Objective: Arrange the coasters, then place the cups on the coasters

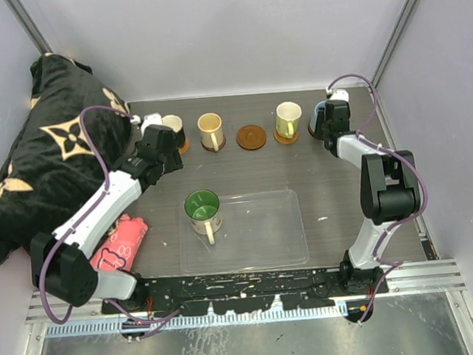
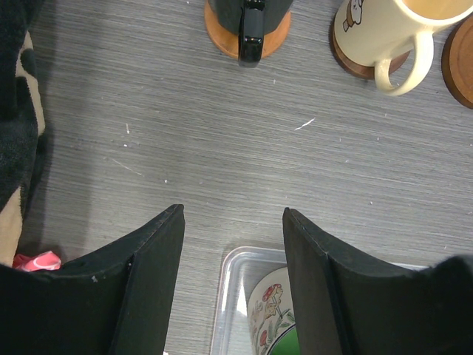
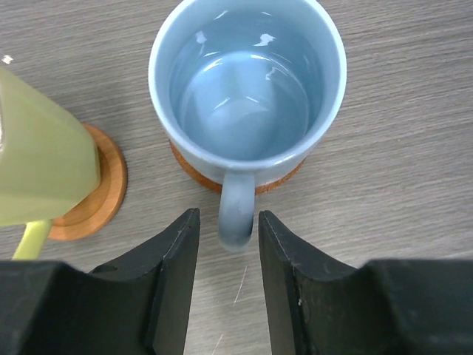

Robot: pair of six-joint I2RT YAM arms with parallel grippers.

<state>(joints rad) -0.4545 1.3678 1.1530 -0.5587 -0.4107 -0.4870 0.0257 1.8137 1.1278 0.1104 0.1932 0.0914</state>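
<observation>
Pale blue glossy ceramic mug (image 3: 247,96); orange-brown round wooden coaster (image 3: 194,171); yellow-green mug (image 3: 37,163); grey wood-grain worktop (image 2: 222,133); black plush blanket (image 1: 56,149), tan flower motifs; floral-printed white mug (image 1: 202,206), green inside.

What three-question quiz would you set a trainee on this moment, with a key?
1. True or false: every coaster in the row carries a cup.
2. Where does the green-inside mug stand? A) on a coaster B) in the clear tray C) on a plate
3. Which cup's handle lies between the fingers of the right hand?
Key: 1 false, the middle coaster is bare. 2 B. 3 the light blue cup.
</observation>
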